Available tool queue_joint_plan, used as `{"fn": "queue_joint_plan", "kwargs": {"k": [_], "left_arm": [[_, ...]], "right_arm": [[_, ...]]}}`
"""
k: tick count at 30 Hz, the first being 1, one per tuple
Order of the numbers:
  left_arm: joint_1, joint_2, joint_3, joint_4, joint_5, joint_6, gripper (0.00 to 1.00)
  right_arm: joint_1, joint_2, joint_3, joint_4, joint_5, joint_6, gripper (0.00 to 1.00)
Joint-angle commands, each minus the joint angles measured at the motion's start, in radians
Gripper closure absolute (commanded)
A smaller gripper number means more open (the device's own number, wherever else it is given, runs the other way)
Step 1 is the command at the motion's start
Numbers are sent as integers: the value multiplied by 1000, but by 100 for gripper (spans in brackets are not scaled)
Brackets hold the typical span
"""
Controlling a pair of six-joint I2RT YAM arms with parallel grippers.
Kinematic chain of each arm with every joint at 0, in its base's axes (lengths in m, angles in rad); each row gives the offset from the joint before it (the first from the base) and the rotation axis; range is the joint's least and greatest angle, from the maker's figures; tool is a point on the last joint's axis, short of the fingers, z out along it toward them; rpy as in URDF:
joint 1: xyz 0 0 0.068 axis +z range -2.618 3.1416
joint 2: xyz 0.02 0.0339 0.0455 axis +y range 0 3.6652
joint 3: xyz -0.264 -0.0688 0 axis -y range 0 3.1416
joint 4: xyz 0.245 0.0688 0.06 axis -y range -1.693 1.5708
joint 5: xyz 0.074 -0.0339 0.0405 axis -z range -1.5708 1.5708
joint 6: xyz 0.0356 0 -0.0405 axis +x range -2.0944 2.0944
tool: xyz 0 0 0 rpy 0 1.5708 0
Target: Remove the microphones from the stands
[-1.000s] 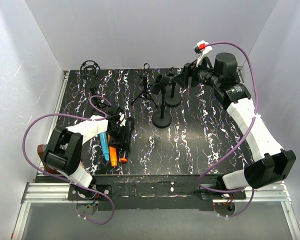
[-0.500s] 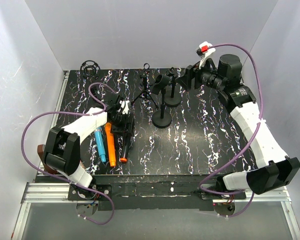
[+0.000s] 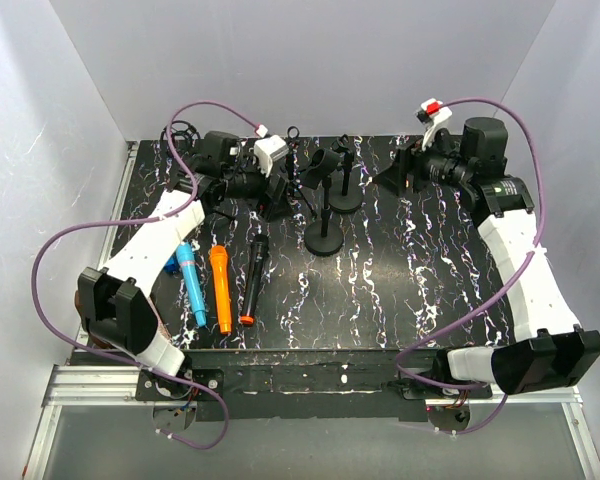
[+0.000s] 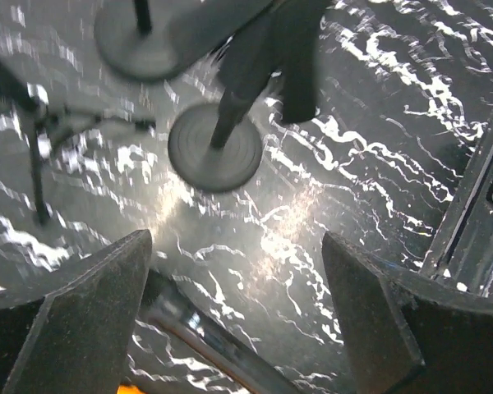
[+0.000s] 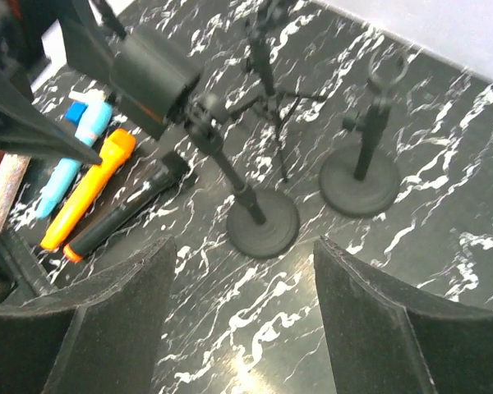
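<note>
Marbled table (image 3: 430, 290): blue microphone (image 3: 191, 285), orange microphone (image 3: 221, 290), black microphone (image 3: 254, 280) lying left; round-base stands (image 3: 324, 240), tripod (image 3: 295, 182) rear.

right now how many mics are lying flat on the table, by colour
blue microphone: 1
orange microphone: 1
black microphone with an orange end: 1
total: 3

Tripod (image 3: 296, 182) and stands (image 3: 324, 239) crowd between left claw (image 3: 276, 200) and right claw (image 3: 390, 180).
</note>
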Motion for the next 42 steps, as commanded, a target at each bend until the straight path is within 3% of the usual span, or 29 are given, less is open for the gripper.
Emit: {"fn": "queue_joint_plan", "kwargs": {"k": [1,6,8,17,24,32,34,38,42], "left_arm": [[-1,-44,100,24,192,289,14],[-1,32,227,84,189,217,12],[-1,54,250,79,182,209,13],[-18,-76,169,56,24,187,13],[-71,-163,134,-39,-134,259,12],[-79,-121,203,-137,-217,302,12],[-81,-106,223,-153,-231,313,12],[-81,-87,238,-159,-237,329,13],[-81,-116,168,-90,-181,306,15]], "right_arm": [[-12,-19,-69,-39,-149,-32,26],[-7,5,-129,45,-315,-47,26],[14,31,-134,91,-285,-59,26],[83,238,-44,318,-314,-124,25],[99,373,3,533,-392,-32,24],[115,468,-22,817,-530,180,27],[120,490,-21,889,-531,223,31],[132,524,-7,891,-545,241,48],[145,517,-8,851,-516,234,75]]}}
